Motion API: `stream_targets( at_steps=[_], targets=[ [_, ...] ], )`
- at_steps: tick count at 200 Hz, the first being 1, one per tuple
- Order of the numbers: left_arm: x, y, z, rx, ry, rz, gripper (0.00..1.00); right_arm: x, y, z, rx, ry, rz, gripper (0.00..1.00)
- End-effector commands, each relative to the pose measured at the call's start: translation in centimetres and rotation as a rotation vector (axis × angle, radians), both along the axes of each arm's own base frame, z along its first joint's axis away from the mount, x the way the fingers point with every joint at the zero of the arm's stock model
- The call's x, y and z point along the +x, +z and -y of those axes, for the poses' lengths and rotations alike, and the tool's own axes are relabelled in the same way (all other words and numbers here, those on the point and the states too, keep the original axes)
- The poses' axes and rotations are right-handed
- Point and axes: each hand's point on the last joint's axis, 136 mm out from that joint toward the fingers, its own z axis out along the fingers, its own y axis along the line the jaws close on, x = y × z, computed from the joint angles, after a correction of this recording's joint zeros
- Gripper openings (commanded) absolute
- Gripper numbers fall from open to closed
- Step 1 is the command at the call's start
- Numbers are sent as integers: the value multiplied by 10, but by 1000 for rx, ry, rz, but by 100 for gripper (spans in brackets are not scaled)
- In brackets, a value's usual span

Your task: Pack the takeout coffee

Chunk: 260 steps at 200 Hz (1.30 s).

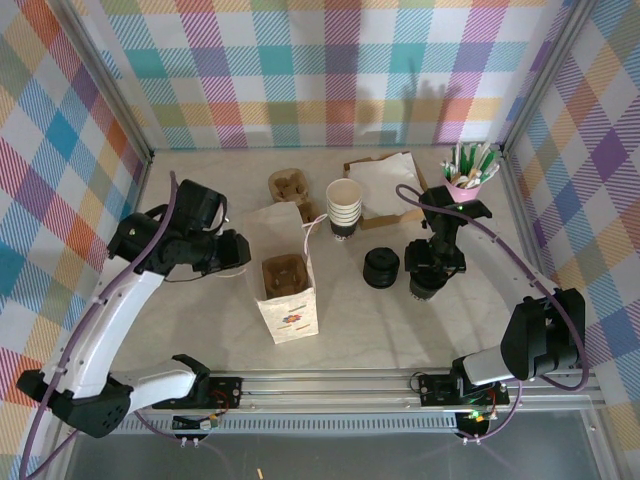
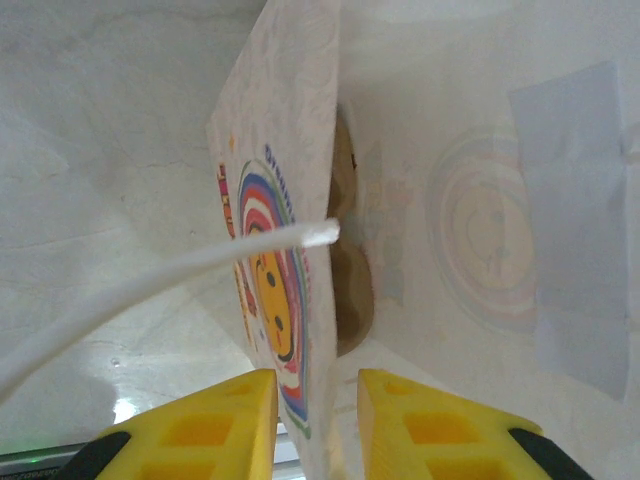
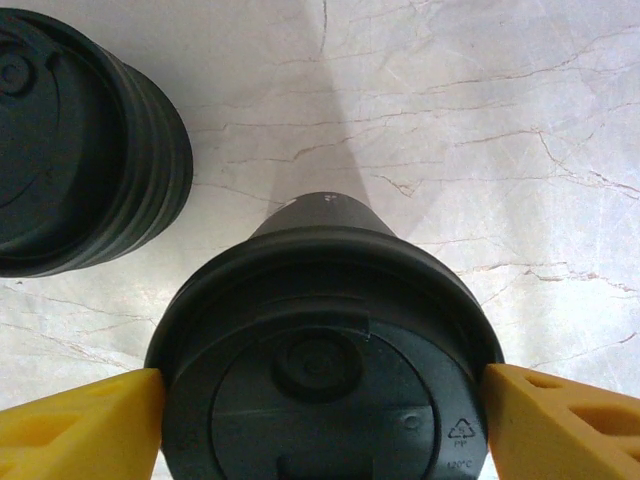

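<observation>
right of centre on the bench [image 1: 380,330], the right end effector [image 3: 322,392] pinches the takeout coffee [image 3: 320,290] by its lid rim, so a lift could pop the lid or drop the cup, while the left end effector [image 2: 317,395] straddles the paper bag [image 1: 285,290] wall, grip unclear.

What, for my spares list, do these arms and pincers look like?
Left arm: white links, black joints. Right arm: also white links, black joints. A purple cable runs along each. Left pincer and right pincer have yellow, pocketed fingers.
</observation>
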Motion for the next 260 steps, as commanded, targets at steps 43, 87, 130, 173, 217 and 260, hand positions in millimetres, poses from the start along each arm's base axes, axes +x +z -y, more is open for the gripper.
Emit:
stream_targets(
  at_steps=[43,87,130,173,217,260],
  targets=[
    [-2,-4,7,9,-49,-24,27,-22,3,5,8,-72,-18,81],
    [0,-6,8,12,-56,-30,27,-18,-2,3,13,-98,-35,81],
    [2,-7,10,24,-72,-41,27,-19,-12,0,23,-99,-67,80],
    [2,-3,7,39,-73,-33,27,-17,-17,-1,18,-88,-83,72],
    [-3,5,1,51,-74,-9,28,-7,5,-2,2,-77,-78,62],
    [-8,13,1,25,-77,11,31,-1,37,2,-28,-129,-82,57]
  ],
)
